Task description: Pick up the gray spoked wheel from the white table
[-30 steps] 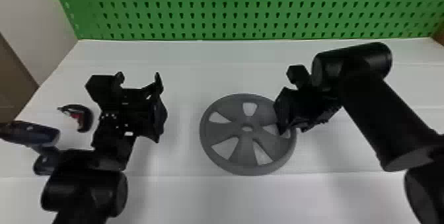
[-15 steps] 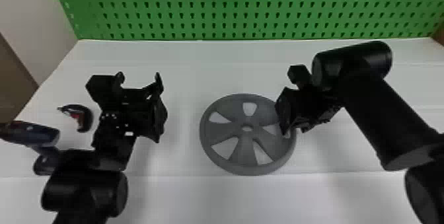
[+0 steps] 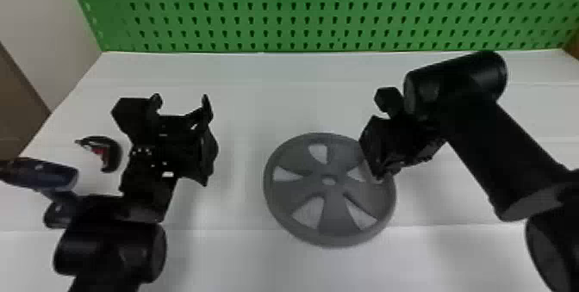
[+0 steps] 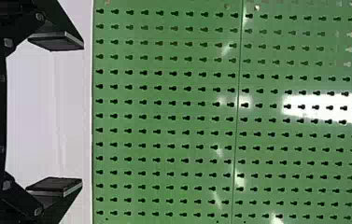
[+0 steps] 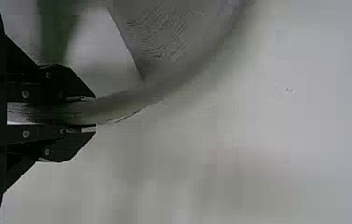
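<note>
Room lies left of wheel [image 3: 331, 215]; pincer [image 3: 379, 175] blocks right.

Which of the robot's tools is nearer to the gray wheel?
Right. The right tool is shut on the rim of the gray wheel; the left tool is open above the white table, off to the wheel's left.

A green pegboard [image 3: 301, 7] with rows of keyhole-shaped holes rises along the far edge of the white table [image 3: 241, 97]. A thin seam [image 4: 235, 140] crosses it roughly parallel to that edge, and a bright patch of reflected light [image 4: 323, 107] shines on it. Beyond the table's left edge are a pale wall [image 3: 47, 24] and a brown surface [image 3: 17, 97].
</note>
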Controlling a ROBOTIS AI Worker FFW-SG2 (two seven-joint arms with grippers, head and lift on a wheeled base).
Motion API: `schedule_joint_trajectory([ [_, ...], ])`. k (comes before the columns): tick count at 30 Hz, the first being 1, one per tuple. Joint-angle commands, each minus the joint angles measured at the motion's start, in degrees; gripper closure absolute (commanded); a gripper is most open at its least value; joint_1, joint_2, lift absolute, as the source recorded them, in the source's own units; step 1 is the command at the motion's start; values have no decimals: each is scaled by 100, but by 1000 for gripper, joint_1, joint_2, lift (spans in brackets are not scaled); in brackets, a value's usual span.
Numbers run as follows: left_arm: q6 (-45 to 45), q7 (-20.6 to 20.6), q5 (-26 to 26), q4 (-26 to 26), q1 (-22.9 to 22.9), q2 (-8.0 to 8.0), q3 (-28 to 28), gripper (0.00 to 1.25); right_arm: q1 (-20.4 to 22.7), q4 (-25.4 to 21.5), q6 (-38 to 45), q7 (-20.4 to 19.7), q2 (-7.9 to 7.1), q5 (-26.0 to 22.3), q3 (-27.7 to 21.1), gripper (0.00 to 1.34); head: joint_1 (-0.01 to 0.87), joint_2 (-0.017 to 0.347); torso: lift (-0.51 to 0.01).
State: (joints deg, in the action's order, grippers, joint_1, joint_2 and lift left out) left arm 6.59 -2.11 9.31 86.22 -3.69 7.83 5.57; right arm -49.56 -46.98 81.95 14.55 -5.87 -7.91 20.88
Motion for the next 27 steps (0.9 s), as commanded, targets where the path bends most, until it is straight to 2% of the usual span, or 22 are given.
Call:
schedule_joint_trajectory([
  [1,0,0,1,0,0,0,-4,237,-1,5,-4,48,16,123,-13,1110,770,44,-98],
  [20,0,0,1,0,9,0,-30,237,-10,-57,-13,110,34,131,-48,1108,770,44,-98],
  [27,0,0,1,0,26,0,-39,237,-19,-241,66,127,34,246,-233,1110,770,44,-98],
])
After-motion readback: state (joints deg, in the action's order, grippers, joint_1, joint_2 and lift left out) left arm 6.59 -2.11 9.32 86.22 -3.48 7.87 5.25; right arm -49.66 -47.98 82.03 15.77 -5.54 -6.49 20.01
